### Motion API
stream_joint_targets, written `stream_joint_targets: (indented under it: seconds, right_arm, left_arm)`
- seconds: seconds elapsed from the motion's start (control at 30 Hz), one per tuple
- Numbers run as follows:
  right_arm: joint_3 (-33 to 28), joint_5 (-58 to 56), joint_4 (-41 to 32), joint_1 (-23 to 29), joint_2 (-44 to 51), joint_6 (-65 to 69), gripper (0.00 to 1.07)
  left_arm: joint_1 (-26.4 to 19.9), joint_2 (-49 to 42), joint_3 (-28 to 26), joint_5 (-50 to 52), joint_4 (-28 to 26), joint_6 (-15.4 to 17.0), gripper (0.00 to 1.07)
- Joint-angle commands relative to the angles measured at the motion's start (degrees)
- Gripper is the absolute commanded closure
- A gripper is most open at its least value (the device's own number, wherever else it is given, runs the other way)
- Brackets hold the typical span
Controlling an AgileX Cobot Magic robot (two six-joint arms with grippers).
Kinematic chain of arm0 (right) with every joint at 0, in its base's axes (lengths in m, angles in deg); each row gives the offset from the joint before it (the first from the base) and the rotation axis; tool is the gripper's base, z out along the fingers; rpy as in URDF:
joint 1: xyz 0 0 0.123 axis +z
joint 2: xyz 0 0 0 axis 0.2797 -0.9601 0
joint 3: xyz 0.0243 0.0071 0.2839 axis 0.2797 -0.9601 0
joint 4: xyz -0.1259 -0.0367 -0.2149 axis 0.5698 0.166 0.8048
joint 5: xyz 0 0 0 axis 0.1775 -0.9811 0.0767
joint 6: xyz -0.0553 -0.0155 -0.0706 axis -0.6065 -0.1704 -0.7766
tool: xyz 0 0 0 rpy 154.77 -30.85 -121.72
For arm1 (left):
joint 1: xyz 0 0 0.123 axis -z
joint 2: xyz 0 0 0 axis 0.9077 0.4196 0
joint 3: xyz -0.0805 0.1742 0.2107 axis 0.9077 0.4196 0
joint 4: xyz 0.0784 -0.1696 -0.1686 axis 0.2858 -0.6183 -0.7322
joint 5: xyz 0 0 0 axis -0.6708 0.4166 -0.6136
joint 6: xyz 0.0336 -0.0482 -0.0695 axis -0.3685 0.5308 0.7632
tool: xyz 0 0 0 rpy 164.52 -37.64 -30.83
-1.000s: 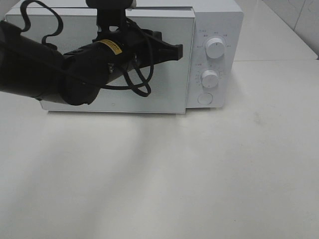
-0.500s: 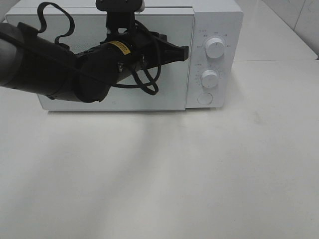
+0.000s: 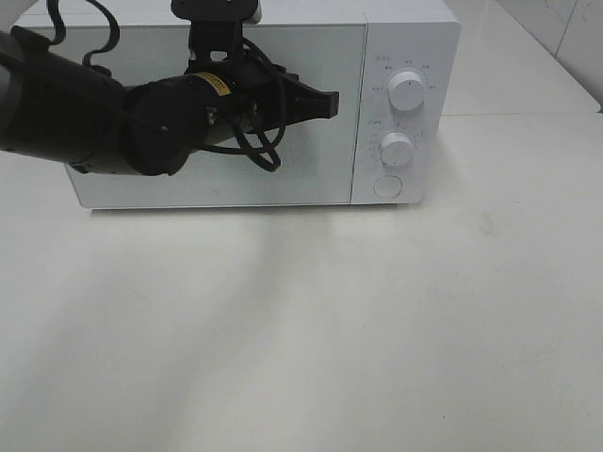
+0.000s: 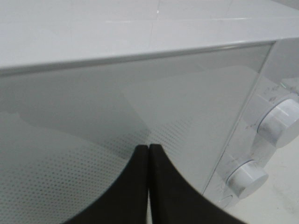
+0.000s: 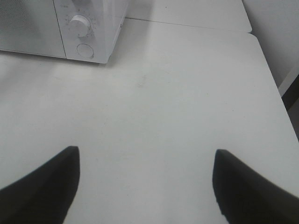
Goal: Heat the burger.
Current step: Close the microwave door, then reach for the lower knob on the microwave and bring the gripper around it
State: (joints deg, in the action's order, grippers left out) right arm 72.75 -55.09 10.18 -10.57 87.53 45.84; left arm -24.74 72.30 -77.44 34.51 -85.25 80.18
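Left pincer [image 3: 334, 100] pressed closed (empty) before microwave door [image 3: 320, 174], right pincer [image 5: 145, 156] spread wide, empty

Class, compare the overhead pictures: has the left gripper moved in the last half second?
Yes. The left gripper has drawn back leftward, away from the upper dial on the microwave.

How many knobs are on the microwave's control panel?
2. The upper knob sits near the top of the microwave's panel. The lower knob is directly under it, above a flat round button. Nothing covers the panel, so none looks hidden.
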Motion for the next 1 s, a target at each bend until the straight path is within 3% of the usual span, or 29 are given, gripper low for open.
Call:
stream_joint_targets:
  seconds: [0.03,0.17,0.2,0.23,0.27,0.3,0.33,0.37,0.4,0.83,1.0]
  right_arm:
    - [-0.1,0.7,0.1,-0.2,1.5,-0.9,0.31]
    - [-0.1,0.7,0.1,-0.2,1.5,-0.9,0.31]
    - [-0.1,0.7,0.1,-0.2,1.5,-0.9,0.31]
    - [-0.1,0.7,0.1,-0.2,1.5,-0.9,0.31]
    - [-0.1,0.7,0.1,-0.2,1.5,-0.9,0.31]
    - [-0.1,0.7,0.1,-0.2,1.5,-0.9,0.31]
    - [-0.1,0.7,0.1,-0.2,1.5,-0.9,0.31]
    - [-0.1,0.7,0.1,-0.2,1.5,-0.9,0.31]
    - [-0.1,0.7,0.1,-0.2,1.5,-0.9,0.31]
    - [-0.1,0.7,0.1,-0.2,1.5,-0.9,0.31]
    - [-0.1,0.7,0.1,-0.2,1.5,-0.9,0.31]
  left_arm:
    - [0.7,-3.7,-0.5,-8.1,-1.9,-4.0,1.07]
    - [1.4,-6.3,0.5,-14.9,-1.9,-4.9,1.00]
    - [1.4,-7.8,0.8,-21.0,-1.9,-4.9,0.86]
    - [1.4,-7.8,0.8,-21.0,-1.9,-4.9,0.86]
    - [1.4,-8.4,0.8,-24.0,-1.9,-4.9,0.78]
    - [1.4,-9.9,0.9,-29.6,-1.9,-4.9,0.47]
    - [1.4,-9.9,0.9,-29.6,-1.9,-4.9,0.47]
    - [1.4,-10.5,0.9,-31.6,-1.9,-4.8,0.30]
    - [1.3,-11.6,0.9,-36.5,-1.9,-4.8,0.04]
    - [1.3,-18.9,0.9,-65.4,4.0,-4.8,0.08]
    - [-2.3,-21.4,0.9,-75.2,7.2,-0.2,0.08]
